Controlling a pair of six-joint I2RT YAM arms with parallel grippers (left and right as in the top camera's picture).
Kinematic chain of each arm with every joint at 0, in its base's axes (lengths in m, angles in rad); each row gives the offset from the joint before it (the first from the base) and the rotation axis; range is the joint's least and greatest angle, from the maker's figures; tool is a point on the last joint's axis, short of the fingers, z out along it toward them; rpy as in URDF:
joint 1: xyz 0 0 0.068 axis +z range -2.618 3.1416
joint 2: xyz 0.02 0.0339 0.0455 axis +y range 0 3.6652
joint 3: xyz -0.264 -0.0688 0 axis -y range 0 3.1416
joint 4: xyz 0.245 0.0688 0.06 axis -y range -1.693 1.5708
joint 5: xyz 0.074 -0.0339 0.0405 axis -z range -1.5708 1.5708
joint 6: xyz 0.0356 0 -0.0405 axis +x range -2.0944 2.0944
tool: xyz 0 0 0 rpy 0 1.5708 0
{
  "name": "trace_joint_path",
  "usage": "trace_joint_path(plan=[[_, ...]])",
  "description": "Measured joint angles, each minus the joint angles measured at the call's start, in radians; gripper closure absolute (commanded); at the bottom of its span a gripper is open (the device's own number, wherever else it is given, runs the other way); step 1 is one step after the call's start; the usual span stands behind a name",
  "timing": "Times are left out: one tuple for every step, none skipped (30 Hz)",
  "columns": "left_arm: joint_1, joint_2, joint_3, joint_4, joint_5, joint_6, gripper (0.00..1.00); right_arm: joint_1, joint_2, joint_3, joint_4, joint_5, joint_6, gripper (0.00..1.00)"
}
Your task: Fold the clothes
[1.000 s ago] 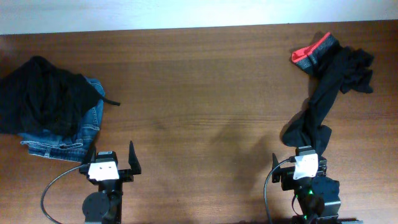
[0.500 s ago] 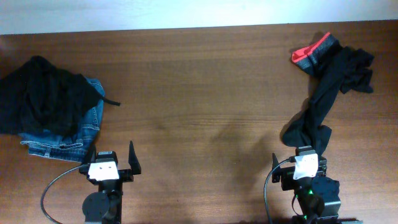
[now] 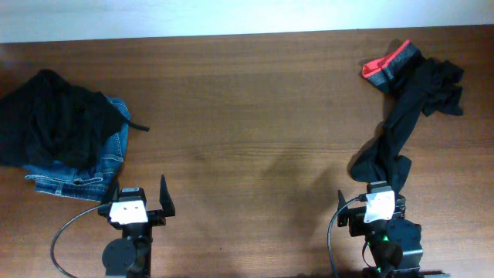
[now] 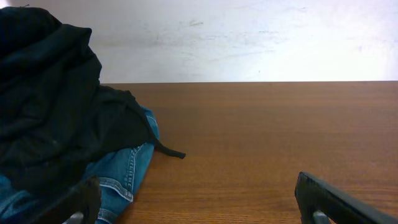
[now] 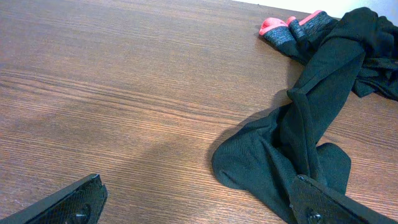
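ARMS: both low at the table's near edge, pointing away | CLAWS: left gripper and right gripper spread wide, holding nothing | ROOM: broad bare wood between the piles | CLOTHES: black heap over jeans at the left edge; long black garment runs near-to-far from the right gripper to the red-edged piece.

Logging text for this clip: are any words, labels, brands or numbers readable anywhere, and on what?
None can be read.
The jeans, the black garment on them, the long black garment and the red-edged piece show no tag or print.
The white plate on the left arm and the one on the right arm look blank.
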Motion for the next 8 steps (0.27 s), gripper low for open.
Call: trace_joint_path(plan=[[0.0,0.0,0.0,0.0,0.0,0.0,0.01,0.0,0.0,0.0,0.0,0.0,0.0,0.01],[0.0,0.0,0.0,0.0,0.0,0.0,0.01,0.0,0.0,0.0,0.0,0.0,0.0,0.01],[0.0,0.0,0.0,0.0,0.0,0.0,0.01,0.0,0.0,0.0,0.0,0.0,0.0,0.01],[0.0,0.0,0.0,0.0,0.0,0.0,0.01,0.0,0.0,0.0,0.0,0.0,0.0,0.01],[0.0,0.0,0.0,0.0,0.0,0.0,0.0,0.0,0.0,0.0,0.0,0.0,0.0,0.01],[0.0,0.0,0.0,0.0,0.0,0.0,0.01,0.0,0.0,0.0,0.0,0.0,0.0,0.01],[0.0,0.0,0.0,0.0,0.0,0.0,0.01,0.0,0.0,0.0,0.0,0.0,0.0,0.01],[0.0,0.0,0.0,0.0,0.0,0.0,0.01,0.0,0.0,0.0,0.0,0.0,0.0,0.01]])
